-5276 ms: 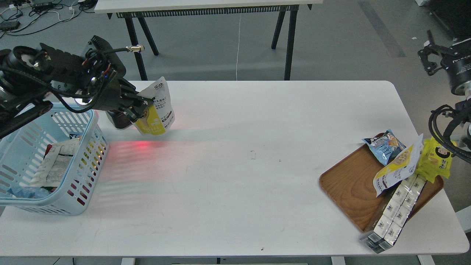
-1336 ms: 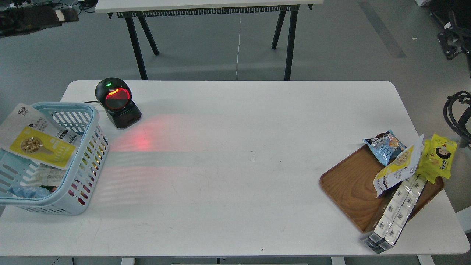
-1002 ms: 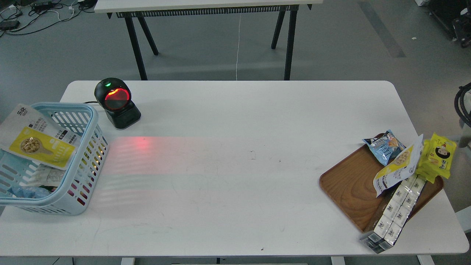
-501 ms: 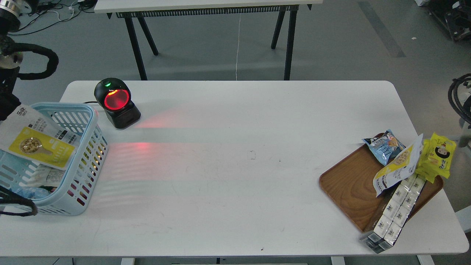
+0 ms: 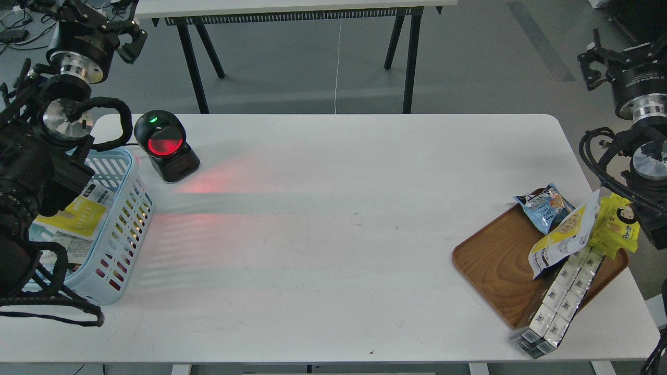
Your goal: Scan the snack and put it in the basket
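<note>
head view: your left gripper (image 5: pixel 83 13) is raised at the top left, its fingers spread wide and holding nothing. below it, under the left arm, sits the light blue basket (image 5: pixel 122 219); the snack (image 5: pixel 78 216) lies inside, partly hidden by the arm, only its yellow part and text panel showing. just right of that arm the barcode scanner (image 5: pixel 164 148) glows red on the white table (image 5: pixel 333 234). your right gripper (image 5: pixel 617 54) is up at the far right edge; its fingers are spread open, holding nothing. below it the wooden tray (image 5: pixel 495 265) carries a blue snack bag (image 5: pixel 544 205), a second yellow bean pouch (image 5: pixel 565 234), yellow cartoon-face packs (image 5: pixel 622 224) and a strip of white cartons (image 5: pixel 560 299).
</note>
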`<state>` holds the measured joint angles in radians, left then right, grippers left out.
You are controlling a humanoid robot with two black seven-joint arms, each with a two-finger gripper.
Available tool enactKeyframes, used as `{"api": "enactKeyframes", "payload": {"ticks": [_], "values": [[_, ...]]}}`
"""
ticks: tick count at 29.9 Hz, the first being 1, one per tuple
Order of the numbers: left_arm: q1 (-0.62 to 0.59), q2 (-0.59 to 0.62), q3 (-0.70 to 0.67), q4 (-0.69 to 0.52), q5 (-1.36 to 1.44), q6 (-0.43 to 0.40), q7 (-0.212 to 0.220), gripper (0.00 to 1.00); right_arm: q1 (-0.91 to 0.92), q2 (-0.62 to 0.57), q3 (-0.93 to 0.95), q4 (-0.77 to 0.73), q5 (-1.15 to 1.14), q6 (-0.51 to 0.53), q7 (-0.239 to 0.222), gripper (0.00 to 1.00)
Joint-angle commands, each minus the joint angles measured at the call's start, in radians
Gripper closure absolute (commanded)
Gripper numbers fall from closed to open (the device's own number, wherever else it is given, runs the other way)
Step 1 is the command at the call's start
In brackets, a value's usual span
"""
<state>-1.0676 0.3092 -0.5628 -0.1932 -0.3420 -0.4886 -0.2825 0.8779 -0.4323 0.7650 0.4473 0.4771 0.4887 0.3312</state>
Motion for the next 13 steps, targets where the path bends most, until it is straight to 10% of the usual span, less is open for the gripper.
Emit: {"api": "enactKeyframes", "payload": {"ticks": [1,13], "values": [[0.023,-0.009,-0.026,0.0,-0.015,0.0,-0.001,0.0,-0.004,0.004,-0.004,-0.002,-0.002,0.0,0.003,0.01],[0.048,-0.016,-0.043,-0.009,-0.02,0.0,-0.015,0.0,-0.002,0.024,-0.015,0.001,-0.005,0.0,-0.003,0.01]]}}
